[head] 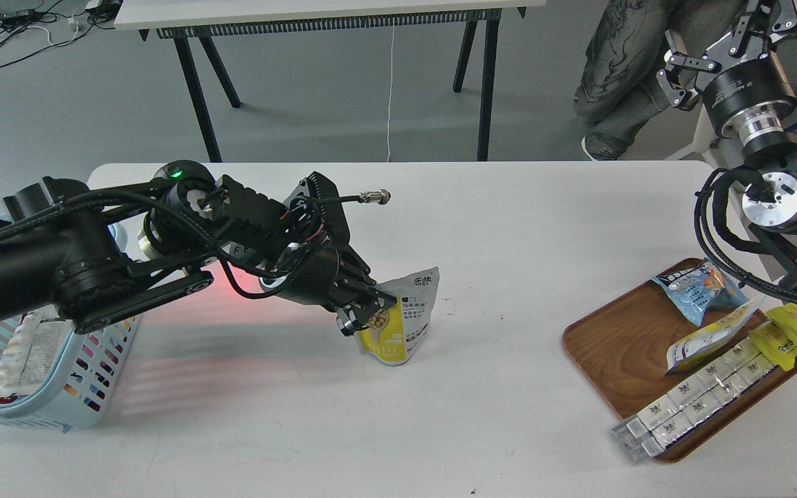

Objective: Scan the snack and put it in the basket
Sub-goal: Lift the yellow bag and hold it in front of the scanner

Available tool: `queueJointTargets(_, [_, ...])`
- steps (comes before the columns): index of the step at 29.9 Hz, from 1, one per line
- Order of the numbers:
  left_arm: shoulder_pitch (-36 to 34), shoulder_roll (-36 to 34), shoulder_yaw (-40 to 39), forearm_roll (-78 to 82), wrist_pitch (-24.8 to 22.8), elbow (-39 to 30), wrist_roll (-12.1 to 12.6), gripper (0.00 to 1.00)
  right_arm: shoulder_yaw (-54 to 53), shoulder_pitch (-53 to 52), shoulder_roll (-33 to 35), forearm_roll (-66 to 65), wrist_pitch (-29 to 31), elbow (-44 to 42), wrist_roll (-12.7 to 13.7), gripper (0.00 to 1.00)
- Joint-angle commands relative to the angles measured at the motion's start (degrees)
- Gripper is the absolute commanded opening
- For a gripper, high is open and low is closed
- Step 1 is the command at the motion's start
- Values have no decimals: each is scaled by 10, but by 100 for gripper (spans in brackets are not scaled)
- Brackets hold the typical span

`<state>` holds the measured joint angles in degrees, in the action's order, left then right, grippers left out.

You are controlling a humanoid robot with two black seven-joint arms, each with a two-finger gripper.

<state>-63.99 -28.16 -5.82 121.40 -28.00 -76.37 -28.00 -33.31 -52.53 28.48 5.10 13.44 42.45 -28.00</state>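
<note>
The snack (402,319) sits near the middle of the white table (481,228), held by the left gripper (364,316), whose dark fingers close on the pouch's left edge, over the round picture. The pouch leans slightly, its white top tipping toward 1 o'clock, and its yellow base looks to be touching or just above the tabletop; which of the two I cannot tell. A red glow lies on the table at about 9 o'clock from the pouch, under the left arm, and may come from a scanner that I cannot make out.

The basket (59,408) stands at the table's left edge, at roughly 8 o'clock from the snack, partly hidden by the arm, with a packet already inside. The right gripper (675,79) is raised at the top right, fingers spread, holding nothing. Below it a wooden tray (613,346) carries a light blue packet (699,287), a bright yellow packet (786,332) and a row of small wrapped pieces (689,401).

To do this step well, the grip should stay firm on the pouch's edge so that the thin film does not slip or fold. The printed face with the code should pass squarely through the red light. Then the pouch should be lifted clear of the basket's rim and released only once it is over the opening.
</note>
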Motion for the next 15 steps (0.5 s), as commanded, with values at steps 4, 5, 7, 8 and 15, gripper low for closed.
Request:
queueJointTargets(4, [-9,-12,-2,-1,0,-1,0,0,0,0,0,0,0,0,0,100])
queueJointTargets(5, [-11,-16,-3,-1,0,-2,0,0,0,0,0,0,0,0,0,100])
queueJointTargets(7, [-21,-27,-3,0,0,-3,0,0,0,0,0,0,0,0,0,100])
queueJointTargets(8, [-25,-33,-3,0,0,-4,0,0,0,0,0,0,0,0,0,100])
queueJointTargets(15, [-49,-94,-5,-1,0,-24,0,0,-2,0,0,0,-1,1,0,100])
